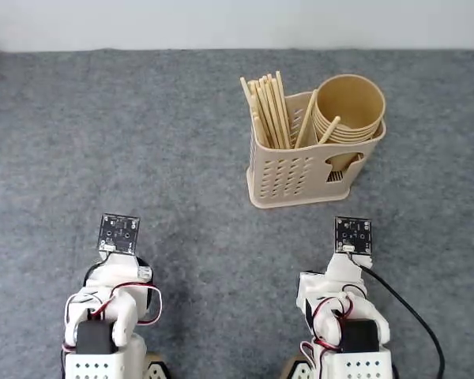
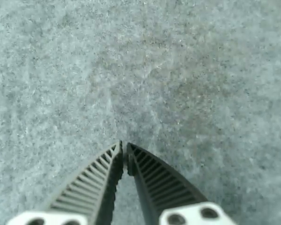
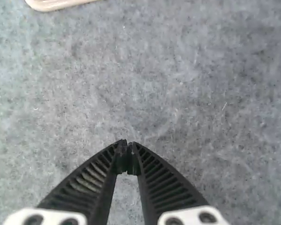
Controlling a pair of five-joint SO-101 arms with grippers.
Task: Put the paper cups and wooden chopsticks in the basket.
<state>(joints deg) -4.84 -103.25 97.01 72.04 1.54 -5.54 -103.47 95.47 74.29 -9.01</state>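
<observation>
A beige perforated basket [image 1: 300, 175] stands on the grey carpet at the upper middle right. A bundle of wooden chopsticks [image 1: 270, 110] leans in its left compartment. A stack of paper cups [image 1: 349, 109] sits in its right compartment. Both arms rest at the near edge, well short of the basket. My left gripper [image 2: 123, 151] is shut with nothing in it, over bare carpet. My right gripper [image 3: 127, 147] is also shut and empty; the basket's base [image 3: 56, 4] shows as a beige strip far beyond its tips. From above, the left arm [image 1: 114, 304] and right arm [image 1: 344, 304] are folded back.
Grey carpet [image 1: 142, 158] covers the whole table. A black cable [image 1: 415, 316] trails from the right arm toward the near right edge. A pale wall strip runs along the far edge.
</observation>
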